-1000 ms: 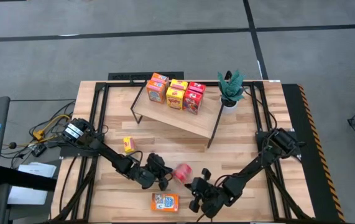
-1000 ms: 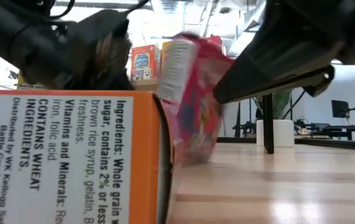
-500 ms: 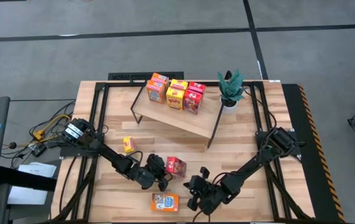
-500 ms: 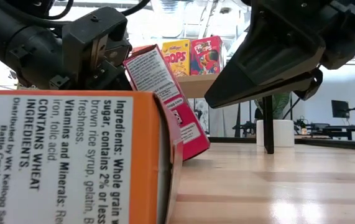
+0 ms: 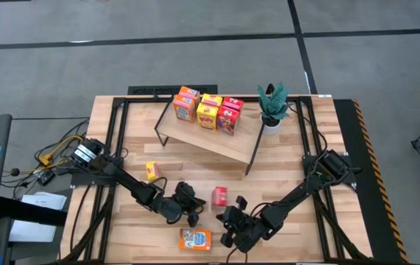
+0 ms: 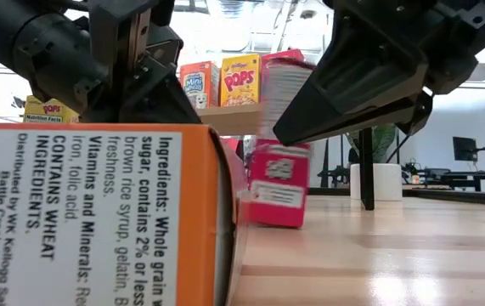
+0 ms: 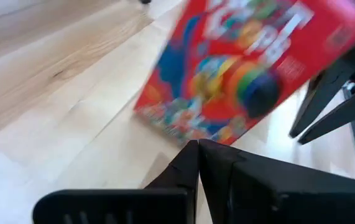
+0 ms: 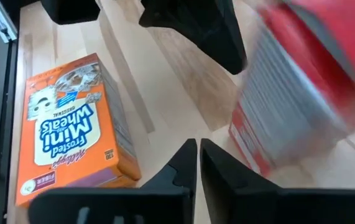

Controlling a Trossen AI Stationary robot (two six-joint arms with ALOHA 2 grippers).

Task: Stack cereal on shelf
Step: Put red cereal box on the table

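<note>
I have both arms low over the near half of the worktop, reaching toward each other. The left gripper sits just left of a red cereal box; its fingers are pressed together and hold nothing. The right gripper sits just below and to the right of that same box. In its wrist view its fingers show only a thin slit between them, with nothing in it, so I read them as nearly shut and empty.

The red box stands on the worktop between the two grippers, upright in the low view and free of both. It is blurred in both wrist views, so I cannot read its front.

An orange cereal box lies flat near the front edge, below the grippers; in the low view its side panel fills the foreground. A small yellow box sits apart on the worktop to the left, near the left arm.

On the shelf at the back, six boxes stand in a cluster at its far edge: two orange ones, two yellow ones and two red ones. A potted plant stands just right of the shelf.
</note>
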